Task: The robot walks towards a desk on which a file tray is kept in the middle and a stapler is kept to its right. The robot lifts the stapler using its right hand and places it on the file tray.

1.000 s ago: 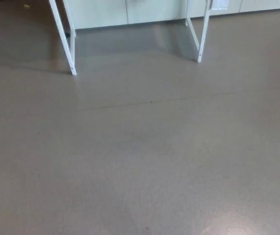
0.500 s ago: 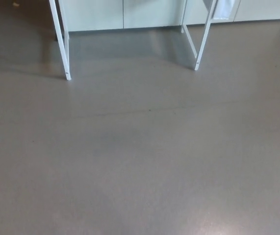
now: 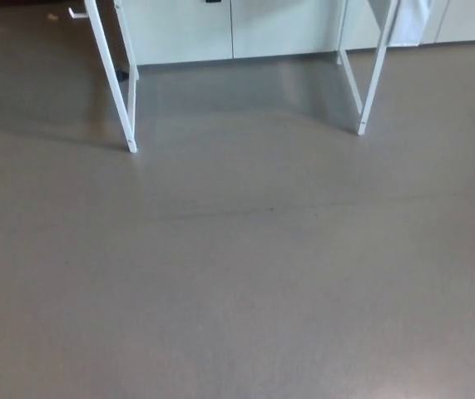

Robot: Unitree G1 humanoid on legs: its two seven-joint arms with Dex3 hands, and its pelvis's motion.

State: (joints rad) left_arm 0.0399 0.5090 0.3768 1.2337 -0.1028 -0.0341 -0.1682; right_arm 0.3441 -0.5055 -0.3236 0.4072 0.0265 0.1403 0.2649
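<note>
Only the floor (image 3: 237,274) and the white bench legs (image 3: 368,104) ahead show, neither hand can be seen, so walking up and moving the stapler seem left to do.

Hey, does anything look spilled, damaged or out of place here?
Nothing stands out: no spill on the grey floor, only a faint seam line across it, and the white desk legs look undamaged.

floor (image 3: 245,274): smooth grey, faint sheen | desk legs (image 3: 114,75): white painted metal
</note>
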